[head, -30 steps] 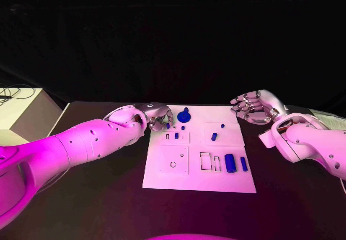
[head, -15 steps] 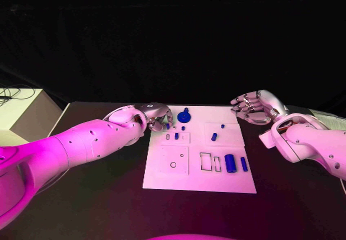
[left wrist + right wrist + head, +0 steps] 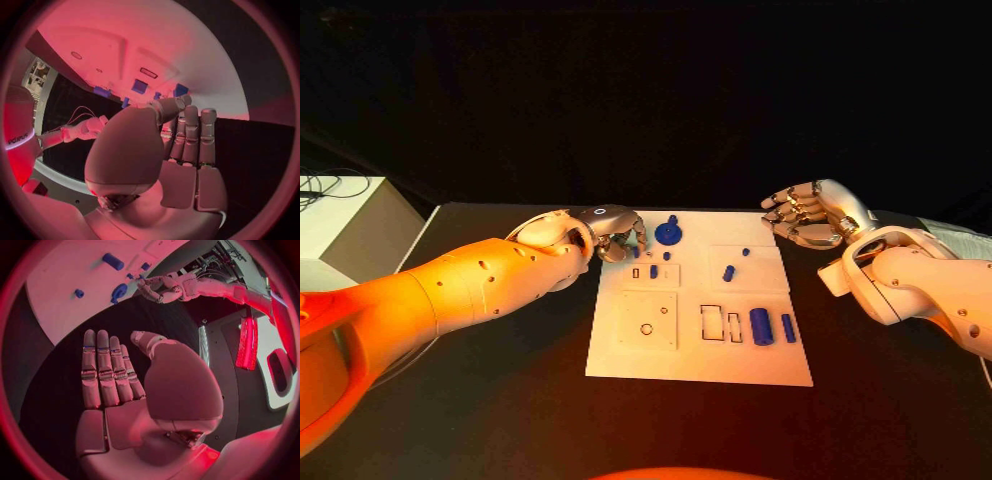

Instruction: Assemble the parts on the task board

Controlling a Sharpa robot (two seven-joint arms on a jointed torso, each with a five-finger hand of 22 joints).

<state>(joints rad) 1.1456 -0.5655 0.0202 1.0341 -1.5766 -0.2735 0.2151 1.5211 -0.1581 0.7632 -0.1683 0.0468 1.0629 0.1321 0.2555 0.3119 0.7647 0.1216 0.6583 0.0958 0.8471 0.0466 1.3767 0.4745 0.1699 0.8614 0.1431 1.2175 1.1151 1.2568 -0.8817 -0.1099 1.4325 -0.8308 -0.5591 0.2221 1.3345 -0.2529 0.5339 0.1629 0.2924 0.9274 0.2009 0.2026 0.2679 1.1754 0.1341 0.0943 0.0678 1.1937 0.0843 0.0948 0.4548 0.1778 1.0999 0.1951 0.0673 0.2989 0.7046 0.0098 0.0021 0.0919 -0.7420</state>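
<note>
At the far left corner of the task board (image 3: 661,345), the left hand (image 3: 615,236) hovers with fingers curled and nothing visibly held, unmoved over the last second. The right hand (image 3: 811,215) stays open off the board's right edge, so the parts (image 3: 760,326) lie untouched and assembly has not advanced.

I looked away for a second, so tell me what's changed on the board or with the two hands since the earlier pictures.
Nothing has visibly changed.
</note>
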